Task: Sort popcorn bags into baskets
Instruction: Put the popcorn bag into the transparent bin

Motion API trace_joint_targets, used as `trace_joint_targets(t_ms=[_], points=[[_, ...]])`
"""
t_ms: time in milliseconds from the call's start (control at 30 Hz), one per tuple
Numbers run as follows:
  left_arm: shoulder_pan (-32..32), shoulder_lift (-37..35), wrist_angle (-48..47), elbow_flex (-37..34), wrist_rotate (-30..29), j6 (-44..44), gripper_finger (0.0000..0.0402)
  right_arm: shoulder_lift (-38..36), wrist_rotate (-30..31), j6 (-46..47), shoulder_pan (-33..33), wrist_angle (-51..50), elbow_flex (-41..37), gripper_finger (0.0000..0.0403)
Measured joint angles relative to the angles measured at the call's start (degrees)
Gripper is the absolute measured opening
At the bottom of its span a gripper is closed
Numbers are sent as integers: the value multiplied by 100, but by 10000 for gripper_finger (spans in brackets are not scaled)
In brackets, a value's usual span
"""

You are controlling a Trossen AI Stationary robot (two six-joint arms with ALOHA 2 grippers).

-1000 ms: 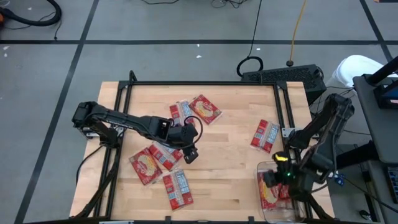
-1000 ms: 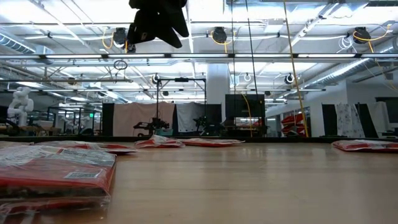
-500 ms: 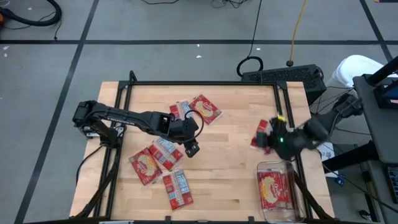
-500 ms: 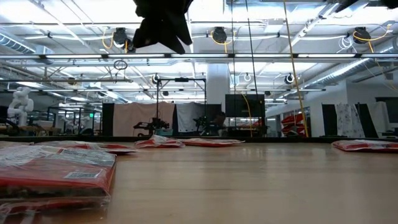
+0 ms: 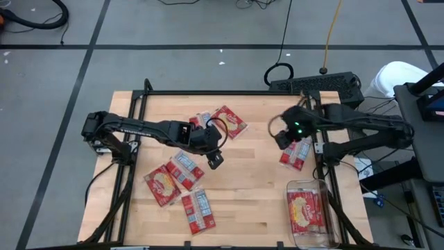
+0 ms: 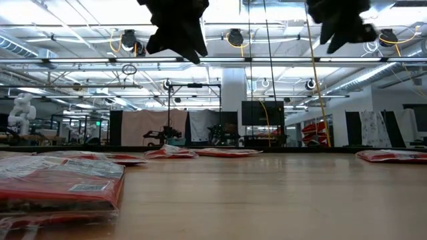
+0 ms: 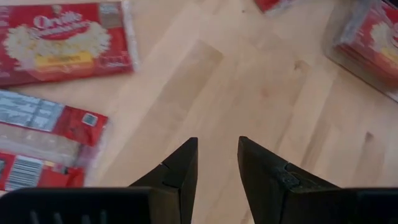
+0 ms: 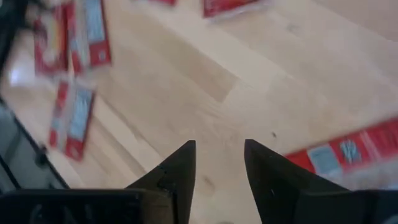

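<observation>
Right gripper (image 5: 283, 139) empty, narrow gap between fingers, poised beside flat red popcorn packet (image 5: 297, 152), itself just above clear plastic bin (image 5: 310, 214). Wider opening advised, packet edge straddled. Left gripper (image 5: 216, 161) narrow, empty.

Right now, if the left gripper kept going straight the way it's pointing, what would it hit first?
Probably bare table: the left gripper, open and empty, points at plain wood, with the popcorn bags off to one side. Depth is hard to judge.

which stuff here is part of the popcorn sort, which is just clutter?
Job: popcorn bags on the table, clear bin with bags inside, left claw, right claw, both empty.
Clutter: cable loop, black box, white object.
</observation>
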Motion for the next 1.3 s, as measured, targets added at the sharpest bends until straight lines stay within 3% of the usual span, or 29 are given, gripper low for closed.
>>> trace_joint_targets(t_ms=[200,467,600,767,933,1133,1300], points=[[190,0,0,0,-35,-139,118,871,-523,-1771,-571,-529,-42,178],[159,0,27,0,-55,-498,118,1561,-858,-3985,-369,-668,-694,272],[115,1,24,0,-173,-497,118,1666,-857,-4742,-306,-378,-1250,302],[115,2,24,0,-175,-476,118,1682,-915,-5745,-86,332,-1978,308],[115,2,21,0,-175,-474,118,1682,-347,-6490,163,990,-2367,304],[77,2,17,0,-175,-472,118,1720,-345,-6819,350,1487,-2739,303],[26,2,9,0,-180,-456,118,1813,77,-6908,556,1628,-2738,292]])
